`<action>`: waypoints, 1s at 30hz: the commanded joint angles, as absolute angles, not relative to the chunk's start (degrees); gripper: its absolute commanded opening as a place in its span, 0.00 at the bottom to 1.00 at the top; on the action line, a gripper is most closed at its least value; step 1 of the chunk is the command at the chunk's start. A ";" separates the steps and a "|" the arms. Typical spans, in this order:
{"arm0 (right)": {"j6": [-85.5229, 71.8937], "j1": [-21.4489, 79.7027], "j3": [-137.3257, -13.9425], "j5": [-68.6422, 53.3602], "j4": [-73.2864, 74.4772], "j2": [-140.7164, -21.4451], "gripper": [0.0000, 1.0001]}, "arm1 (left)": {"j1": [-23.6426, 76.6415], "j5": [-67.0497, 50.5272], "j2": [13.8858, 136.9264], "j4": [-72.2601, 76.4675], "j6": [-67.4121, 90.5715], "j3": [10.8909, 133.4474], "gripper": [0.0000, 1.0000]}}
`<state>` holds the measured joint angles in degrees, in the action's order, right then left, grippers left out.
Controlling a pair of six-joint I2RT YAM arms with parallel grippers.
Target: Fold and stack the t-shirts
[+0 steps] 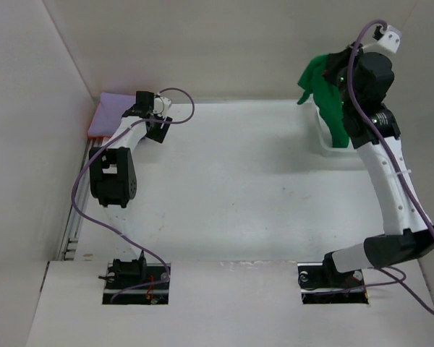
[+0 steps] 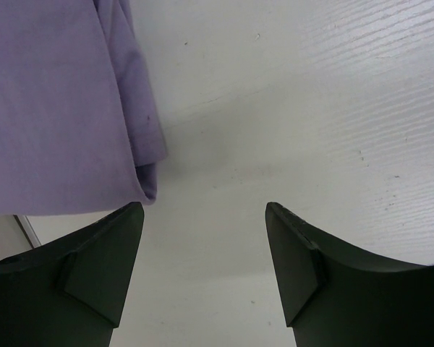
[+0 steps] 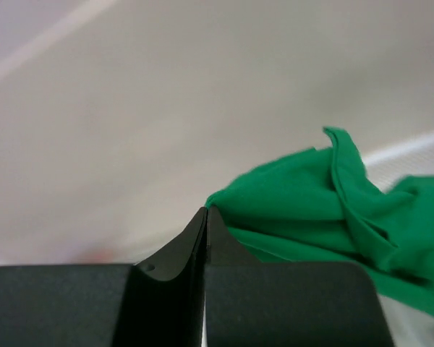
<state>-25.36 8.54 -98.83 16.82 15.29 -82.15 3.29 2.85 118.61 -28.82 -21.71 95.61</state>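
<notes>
R jaws: fully closed, pinching edge of green t-shirt (image 3: 311, 195).
R load: green t-shirt hangs bunched in air above white basket (image 1: 322, 139), far-right of bench (image 1: 239, 188).
L jaws: wide apart, empty, low over bench.
L area: lavender t-shirt (image 2: 50, 101) lies flat at far-left bench corner, just beside L jaws, no contact.
</notes>
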 commanded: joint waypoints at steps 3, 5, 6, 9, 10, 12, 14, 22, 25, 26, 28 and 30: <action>-13.64 23.13 -108.36 20.91 7.22 -77.79 0.00 | 3.03 4.13 113.47 -27.25 -22.32 97.38 0.68; -12.40 27.53 -108.55 22.41 5.55 -76.56 0.00 | 2.59 4.22 113.20 -27.25 -22.24 97.47 0.68; -12.57 28.68 -107.94 22.76 5.19 -75.94 0.00 | 2.42 4.31 113.03 -27.25 -22.24 97.47 0.68; -14.14 29.66 -102.68 23.73 4.92 -74.45 0.00 | 1.63 4.74 112.68 -27.16 -21.97 97.82 0.68; -15.46 29.66 -99.79 23.90 5.36 -73.92 0.00 | 1.36 4.83 112.59 -27.16 -21.89 98.00 0.68; -18.62 28.70 -92.15 23.82 5.80 -72.69 0.01 | 1.01 5.01 112.33 -27.16 -21.88 98.17 0.68; -20.47 25.63 -83.10 24.17 6.24 -71.29 0.10 | 0.75 5.01 111.89 -27.25 -21.88 98.17 0.69; -23.73 18.59 -65.31 25.59 16.17 -68.12 0.54 | 2.76 1.33 106.62 -31.28 -26.44 91.77 0.70; -22.86 21.04 -63.38 19.54 16.08 -68.20 0.55 | 3.38 -3.49 102.50 -38.03 -31.10 88.60 0.67; -22.76 21.92 -62.76 16.99 16.26 -68.81 0.55 | 3.64 -6.13 101.00 -41.36 -33.11 87.81 0.66; -23.46 23.59 -61.44 13.20 17.66 -70.83 0.55 | 4.34 -10.35 98.71 -47.60 -36.63 86.40 0.63; -25.57 25.87 -60.47 11.78 21.16 -73.38 0.57 | 6.27 -13.52 96.08 -53.93 -40.59 84.30 0.60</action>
